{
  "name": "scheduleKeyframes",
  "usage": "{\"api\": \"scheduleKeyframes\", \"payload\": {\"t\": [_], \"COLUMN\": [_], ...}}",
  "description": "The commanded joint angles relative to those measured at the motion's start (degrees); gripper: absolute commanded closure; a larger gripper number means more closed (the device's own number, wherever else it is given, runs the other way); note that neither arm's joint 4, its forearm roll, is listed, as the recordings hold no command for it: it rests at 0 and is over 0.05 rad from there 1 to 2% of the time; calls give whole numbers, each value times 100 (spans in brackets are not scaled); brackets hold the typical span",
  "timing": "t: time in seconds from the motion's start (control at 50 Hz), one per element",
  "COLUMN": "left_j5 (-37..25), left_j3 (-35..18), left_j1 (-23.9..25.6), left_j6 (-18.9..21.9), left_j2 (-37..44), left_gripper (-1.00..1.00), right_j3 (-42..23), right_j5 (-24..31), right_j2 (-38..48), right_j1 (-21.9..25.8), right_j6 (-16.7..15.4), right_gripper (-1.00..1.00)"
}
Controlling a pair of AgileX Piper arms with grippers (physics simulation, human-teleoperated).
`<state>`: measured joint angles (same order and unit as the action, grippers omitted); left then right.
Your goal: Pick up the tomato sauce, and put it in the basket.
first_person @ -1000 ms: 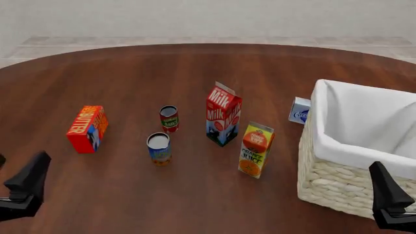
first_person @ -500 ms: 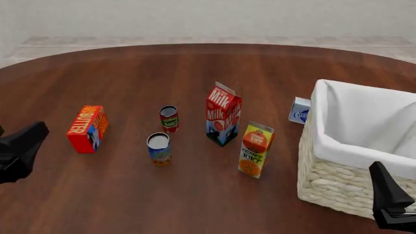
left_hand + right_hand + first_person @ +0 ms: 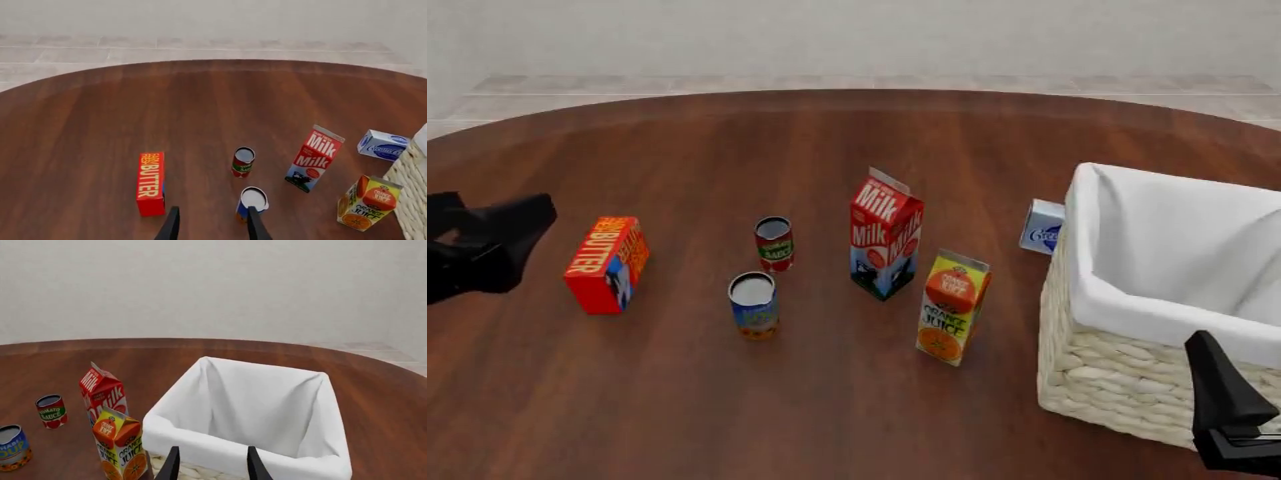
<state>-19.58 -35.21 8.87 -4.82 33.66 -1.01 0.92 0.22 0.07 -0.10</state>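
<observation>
The tomato sauce [image 3: 774, 243] is a small red can with a green band, standing upright mid-table; it also shows in the wrist views [image 3: 243, 162] [image 3: 51, 411]. The basket [image 3: 1108, 385], woven cream wicker with white lining, stands at the right [image 3: 257, 405], and only its edge [image 3: 412, 172] shows in the left wrist view. My left gripper [image 3: 523, 228] hovers at the far left beside the butter box, well left of the can; its fingers are open and empty [image 3: 213, 227]. Low at the near right, my right gripper [image 3: 1217, 395] is open and empty in front of the basket's near side [image 3: 211, 465].
A blue and orange can [image 3: 751, 305] stands just in front of the tomato sauce. A red butter box [image 3: 605, 264] lies to the left. A milk carton [image 3: 884, 238], an orange juice carton [image 3: 952, 307] and a small blue-white box [image 3: 1042, 228] stand between can and basket.
My left gripper has risen and moved forward from the table's near left edge to beside the butter box. The right gripper and all objects have stayed put.
</observation>
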Motion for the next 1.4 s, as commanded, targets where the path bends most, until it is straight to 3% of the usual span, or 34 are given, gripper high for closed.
{"api": "scheduleKeyframes", "payload": {"t": [0.02,0.26,0.82,1.24,1.4], "left_j5": [-60,-549,-830,-826,-775], "left_j3": [-495,-1154,-2339,-2717,-2768], "left_j1": [2,44,275,411,427], "left_j6": [147,160,158,304,124], "left_j2": [680,1251,2868,3623,3903], "left_gripper": [-100,-100,-100,-100,-100], "right_j3": [-3,8,4,8,8], "right_j5": [6,-23,-3,-12,-13], "right_j2": [-1,16,1,6,5], "right_j1": [1,0,3,3,5], "right_j6": [-2,-2,-3,-3,-2], "right_gripper": [-100,-100,-100,-100,-100]}}
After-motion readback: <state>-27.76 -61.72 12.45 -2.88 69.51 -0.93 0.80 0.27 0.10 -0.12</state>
